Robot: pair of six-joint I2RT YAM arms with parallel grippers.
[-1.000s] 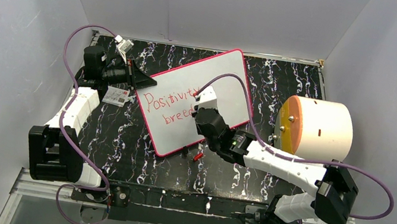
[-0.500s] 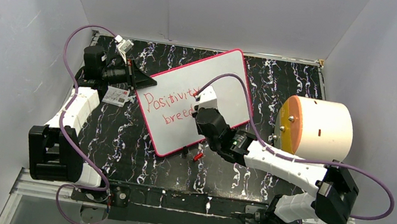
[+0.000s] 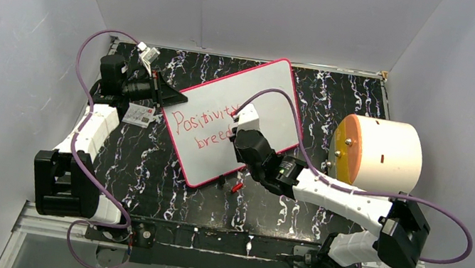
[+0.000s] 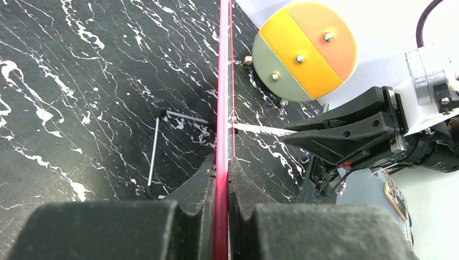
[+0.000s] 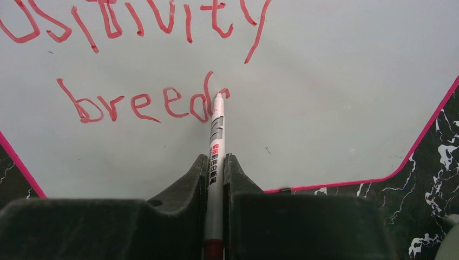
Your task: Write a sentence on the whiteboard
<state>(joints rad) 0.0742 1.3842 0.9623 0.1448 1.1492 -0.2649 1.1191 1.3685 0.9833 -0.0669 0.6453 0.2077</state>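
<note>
From above, the whiteboard [image 3: 276, 97] lies slanted on the black marbled table [image 3: 161, 187], between the two arms. The sentence [image 3: 203, 126] is only part written: "Positivity" and, under it, "breed". The left gripper [image 3: 172, 96] pinches the board's left edge. The right gripper [image 3: 238, 136] hovers over the end of the second line. A small red cap [image 3: 236, 187] lies just off the board's near edge, and a printed card [image 3: 139, 115] lies near the left arm. The only container-like thing is a white drum [image 3: 390, 154] on its side at the right. A coloured disc closes its end, so its contents cannot be seen.

In the left wrist view, the left gripper [image 4: 222, 169] is closed tight on the board's pink frame [image 4: 222, 81], steadying it.

In the right wrist view, the right gripper [image 5: 215, 165] is clamped on a marker [image 5: 216, 135], whose tip touches the board just after the "d" of "breed" [image 5: 146, 103].

Writing seems about midway. The next move calls for finishing that word, then adding the last one, with light, even tip pressure while the left arm holds the board firm.
</note>
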